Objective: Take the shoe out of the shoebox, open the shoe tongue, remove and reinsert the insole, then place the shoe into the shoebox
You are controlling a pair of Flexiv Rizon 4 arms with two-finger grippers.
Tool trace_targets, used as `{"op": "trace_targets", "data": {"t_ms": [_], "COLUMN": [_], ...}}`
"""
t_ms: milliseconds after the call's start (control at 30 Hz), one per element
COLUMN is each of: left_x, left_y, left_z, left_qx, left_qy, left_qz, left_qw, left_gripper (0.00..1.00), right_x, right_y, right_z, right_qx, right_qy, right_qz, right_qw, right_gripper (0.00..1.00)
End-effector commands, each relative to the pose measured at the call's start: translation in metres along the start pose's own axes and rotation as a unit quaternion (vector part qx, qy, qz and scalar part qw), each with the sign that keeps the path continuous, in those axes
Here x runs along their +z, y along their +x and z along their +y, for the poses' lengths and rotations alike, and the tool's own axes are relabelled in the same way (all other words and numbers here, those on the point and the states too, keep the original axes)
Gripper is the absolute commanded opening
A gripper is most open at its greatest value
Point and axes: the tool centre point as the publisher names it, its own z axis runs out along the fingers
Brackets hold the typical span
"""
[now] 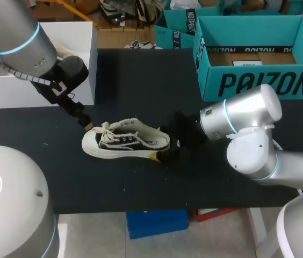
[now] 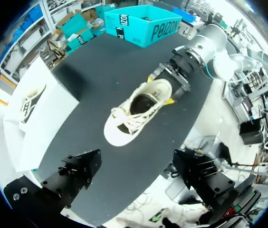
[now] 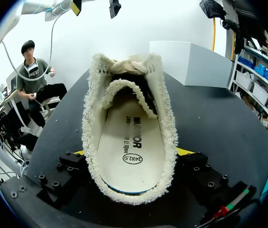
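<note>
Shoe [image 1: 124, 143] stands on its sole near the middle of the bench [image 1: 141, 80], toe toward my left arm and heel toward my right. Right pincer [image 3: 131, 152] grips the heel, one yellow tip pressed against each side of the frayed collar. The insole [image 3: 129, 137] lies flat inside, and the tongue stands up at the far end of the opening. Left pincer [image 1: 86, 124] hangs well above the bench; its fingers are spread wide with nothing between them, and neither tip touches the shoe. A teal carton sits open at the far right of the bench, well apart from the shoe. The white shoebox [image 1: 71, 43] stands at the far left.
</note>
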Motion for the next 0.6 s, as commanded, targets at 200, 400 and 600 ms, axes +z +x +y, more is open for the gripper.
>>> {"op": "trace_targets", "data": {"t_ms": [200,400,600], "left_x": [0.019,0.043,0.076], "left_y": [0.02,0.033,0.041], "left_z": [-0.037,-0.057,-0.071], "left_qx": [-0.365,-0.381,-0.391], "left_qy": [-0.091,-0.105,-0.124], "left_qz": [-0.136,-0.175,-0.215], "left_qw": [0.917,0.902,0.886], "left_gripper": [1.0,1.0,1.0], "right_x": [0.003,0.003,0.003], "right_y": [0.001,0.001,0.001], "right_z": [0.0,0.0,0.0], "right_qx": [0.001,0.001,0.001], "right_qy": [0.002,0.002,0.002], "right_qz": [-0.001,-0.001,-0.001], "right_qw": [1.0,1.0,1.0], "right_gripper": [0.0,0.0,0.0]}}
